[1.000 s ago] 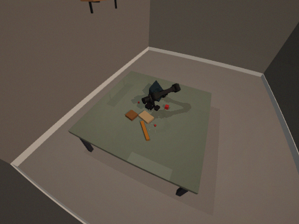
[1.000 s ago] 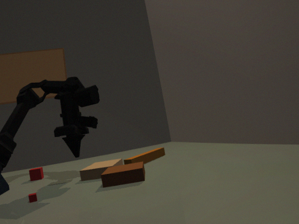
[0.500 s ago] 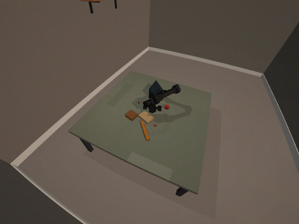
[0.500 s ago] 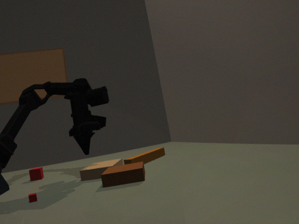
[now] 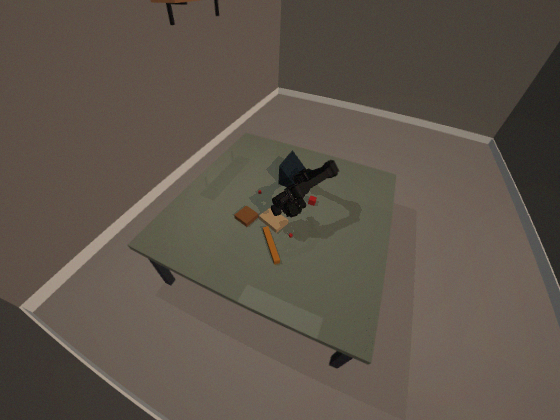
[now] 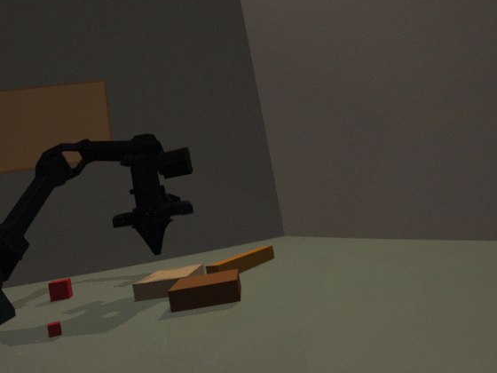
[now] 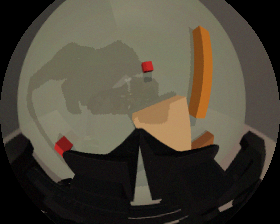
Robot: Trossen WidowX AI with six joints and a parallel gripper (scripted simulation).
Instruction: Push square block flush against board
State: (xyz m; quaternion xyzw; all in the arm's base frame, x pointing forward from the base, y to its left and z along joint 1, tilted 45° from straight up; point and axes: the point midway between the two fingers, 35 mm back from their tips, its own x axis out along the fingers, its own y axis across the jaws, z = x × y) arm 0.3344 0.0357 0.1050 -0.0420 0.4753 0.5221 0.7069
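Observation:
The brown square block (image 5: 246,215) (image 6: 206,290) (image 7: 203,141) lies flat on the table. The tan board (image 5: 274,223) (image 6: 177,273) (image 7: 170,120) lies flat beside it. In the top view their near corners almost meet and their facing sides diverge; no whole side of the block is against the board. My gripper (image 6: 157,254) (image 7: 138,131) is shut and empty, pointing down above the tan board. In the wrist view the fingers hide part of the board and most of the brown block.
An orange bar (image 5: 271,245) (image 6: 248,259) (image 7: 202,75) lies close to the board. A larger red cube (image 5: 312,200) (image 6: 60,289) (image 7: 63,145) and two small red cubes, one (image 5: 291,235) (image 7: 147,66) near the board and another (image 5: 259,192) (image 6: 54,329) farther back, also lie on the table.

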